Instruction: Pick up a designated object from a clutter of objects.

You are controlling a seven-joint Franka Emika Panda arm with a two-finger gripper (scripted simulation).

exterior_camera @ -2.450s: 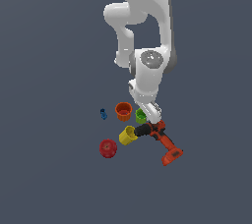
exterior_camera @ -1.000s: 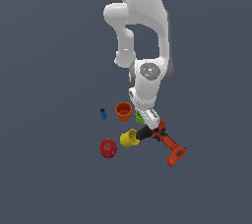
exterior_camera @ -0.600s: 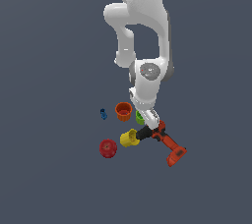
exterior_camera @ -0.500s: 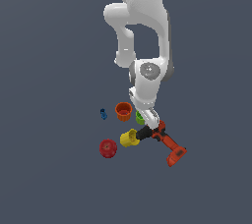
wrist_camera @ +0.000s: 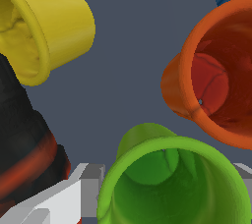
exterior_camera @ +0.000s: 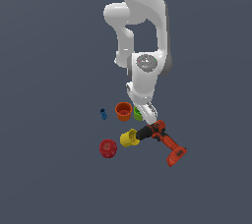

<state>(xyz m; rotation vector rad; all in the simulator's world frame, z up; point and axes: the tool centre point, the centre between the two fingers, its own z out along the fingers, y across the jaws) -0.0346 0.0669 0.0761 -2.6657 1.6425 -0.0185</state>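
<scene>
The white two-finger gripper [exterior_camera: 147,116] is rising from the clutter with its fingers [wrist_camera: 59,198] closed on the small bright green plastic cup [wrist_camera: 170,181], which is held directly between them, mouth up. The cup is just beside the larger orange plastic cup [wrist_camera: 216,78], with the tipped yellow plastic cup [wrist_camera: 44,24] and the red-and-black power drill [exterior_camera: 162,139] near. The wrist view shows the grip; the exterior view shows only a green sliver [exterior_camera: 138,114] behind the gripper.

The gripper [exterior_camera: 145,115] has taken the green cup [exterior_camera: 138,114] and begun to lift it; the drill [exterior_camera: 165,141] has shifted slightly
</scene>
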